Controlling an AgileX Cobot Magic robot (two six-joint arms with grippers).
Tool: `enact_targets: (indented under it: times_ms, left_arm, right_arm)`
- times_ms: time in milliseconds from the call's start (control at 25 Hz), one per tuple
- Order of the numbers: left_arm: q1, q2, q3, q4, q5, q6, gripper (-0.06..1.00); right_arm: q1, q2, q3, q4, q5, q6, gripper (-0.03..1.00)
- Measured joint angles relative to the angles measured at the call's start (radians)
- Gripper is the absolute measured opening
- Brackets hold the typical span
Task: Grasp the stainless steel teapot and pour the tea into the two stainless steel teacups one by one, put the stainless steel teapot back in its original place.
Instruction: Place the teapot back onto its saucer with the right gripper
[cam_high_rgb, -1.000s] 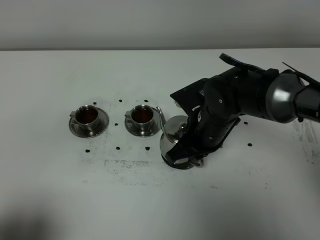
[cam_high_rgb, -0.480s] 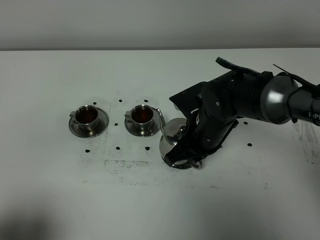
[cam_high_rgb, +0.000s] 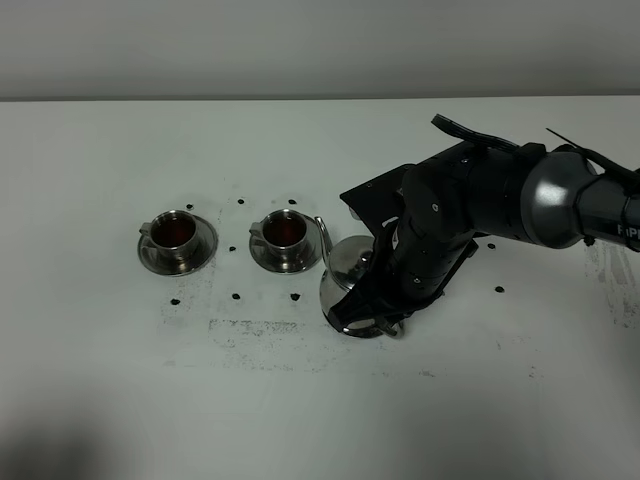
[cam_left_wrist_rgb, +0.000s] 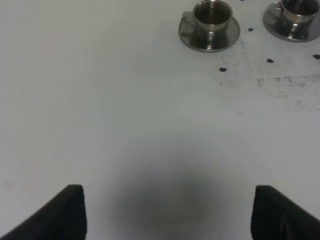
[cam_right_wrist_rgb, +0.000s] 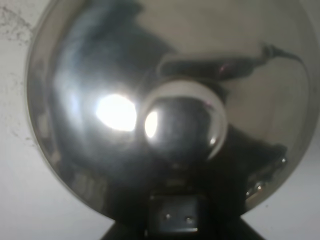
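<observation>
Right end effector (cam_high_rgb: 372, 318) clamped on the teapot (cam_high_rgb: 345, 278) by its handle side, pot low on the table (cam_high_rgb: 300, 420)
The teapot sits just right of the near cup (cam_high_rgb: 284, 238), spout toward it; the far cup (cam_high_rgb: 176, 240) stands well left, both holding dark tea. Left end effector (cam_left_wrist_rgb: 167, 212) hangs wide over bare table, empty

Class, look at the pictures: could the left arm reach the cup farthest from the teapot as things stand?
Probably yes. The left pincer faces that cup across bare table, and the right arm is busy over at the teapot.
</observation>
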Motion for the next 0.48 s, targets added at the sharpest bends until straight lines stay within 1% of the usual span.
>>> enact_targets:
  times_ms: [280,360,480]
  left_arm:
    - [0.0,0.0,0.0,0.0,0.0,0.0,0.66]
    - [0.0,0.0,0.0,0.0,0.0,0.0,0.66]
    - [0.0,0.0,0.0,0.0,0.0,0.0,0.66]
  right_arm:
    - [0.0,0.001,0.0,0.009,0.001,0.026,0.19]
    - [0.0,0.001,0.0,0.014,0.003,0.03,0.23]
    - [0.0,0.001,0.0,0.015,0.004,0.049,0.33]
